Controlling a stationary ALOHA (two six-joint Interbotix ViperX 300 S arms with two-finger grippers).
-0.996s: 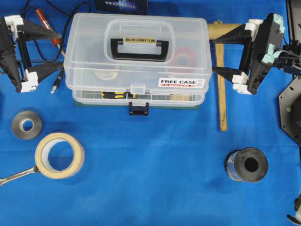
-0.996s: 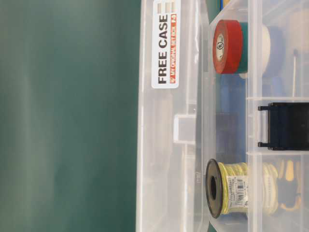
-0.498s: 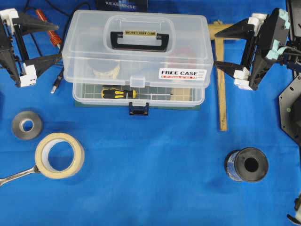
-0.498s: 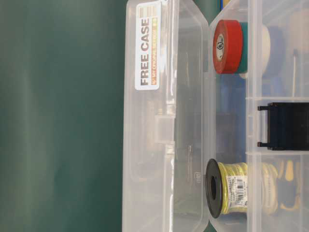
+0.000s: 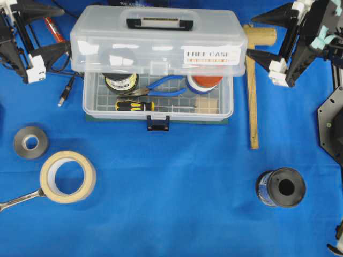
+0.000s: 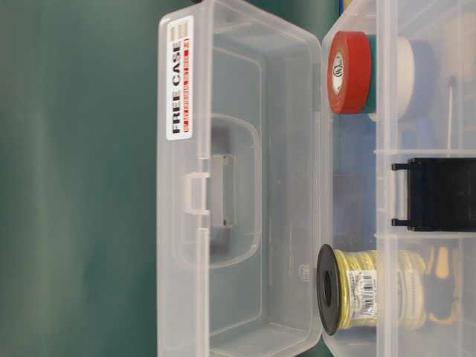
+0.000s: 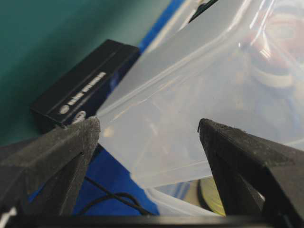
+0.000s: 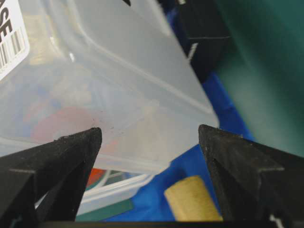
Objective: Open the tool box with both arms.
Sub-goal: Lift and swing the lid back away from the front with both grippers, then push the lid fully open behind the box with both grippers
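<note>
Bright, even overhead light; soft shadows on the blue tabletop (image 5: 177, 176). Glare streaks the clear plastic lid (image 5: 158, 40). Wrist views blur the background.

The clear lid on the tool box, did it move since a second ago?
Yes. The lid has swung up and back, away from the black latch, which stayed put. Pliers and a screwdriver now show inside.

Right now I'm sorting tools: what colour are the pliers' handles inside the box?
Blue; the pliers show best in the overhead view.
</note>
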